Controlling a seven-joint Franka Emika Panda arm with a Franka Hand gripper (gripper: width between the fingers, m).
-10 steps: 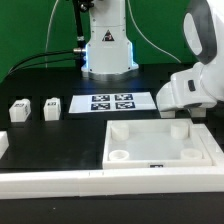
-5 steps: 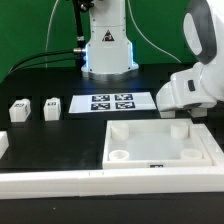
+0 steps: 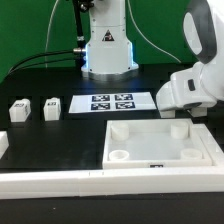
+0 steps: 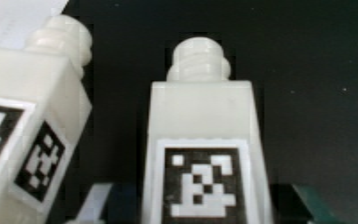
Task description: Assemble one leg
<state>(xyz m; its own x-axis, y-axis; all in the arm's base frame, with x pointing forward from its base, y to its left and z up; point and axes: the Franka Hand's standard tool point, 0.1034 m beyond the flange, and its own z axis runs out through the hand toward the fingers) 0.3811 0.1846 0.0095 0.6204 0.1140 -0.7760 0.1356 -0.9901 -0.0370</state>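
Observation:
In the wrist view a white leg (image 4: 202,120) with a black-and-white marker stands between my gripper's (image 4: 208,203) two fingers (image 4: 101,200). A dark gap shows on each side of it, but the jaws have closed on it. A second leg (image 4: 34,120) stands close beside it. In the exterior view the arm's white hand (image 3: 188,88) hangs low behind the tray's far right corner and hides the fingers and the upper parts of both of these legs. Two more legs (image 3: 18,110) (image 3: 51,107) stand on the black table at the exterior view's left.
The large white tray-like piece (image 3: 160,142) with round corner sockets lies in front of the hand. The marker board (image 3: 112,101) lies flat behind it. A white rail (image 3: 90,185) runs along the front, and a white part (image 3: 3,146) shows at the left edge.

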